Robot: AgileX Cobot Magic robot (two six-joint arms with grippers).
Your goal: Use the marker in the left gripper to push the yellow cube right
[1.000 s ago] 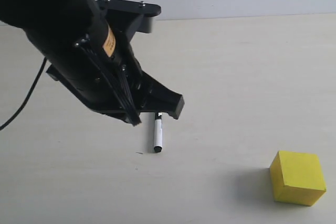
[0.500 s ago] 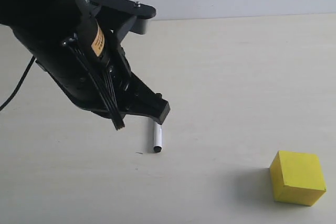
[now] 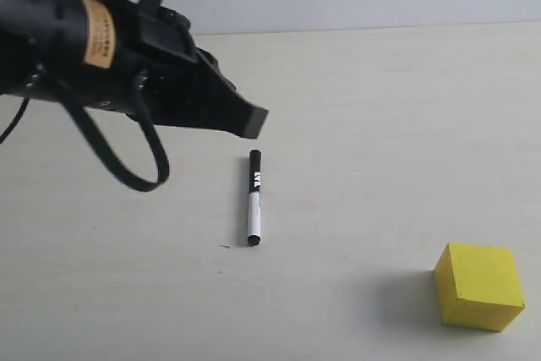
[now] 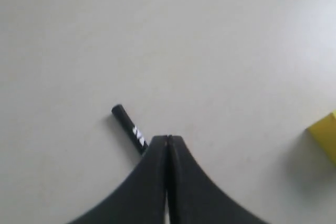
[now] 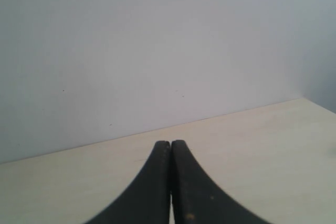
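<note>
The marker lies flat on the table, black cap toward the far side, held by nothing. My left gripper hangs above and just behind its cap end, shut with nothing between the fingers. In the left wrist view the marker shows beside the closed fingertips, part of it hidden under them. The yellow cube rests at the front right, well apart from the marker; its edge shows in the left wrist view. My right gripper is shut and empty, facing a wall.
A pale table with a grey wall behind it. Black cables loop down from the left arm.
The left gripper has lifted and swung back to the left off the marker, which now lies fully uncovered on the table. Marker and cube have stayed in place.
</note>
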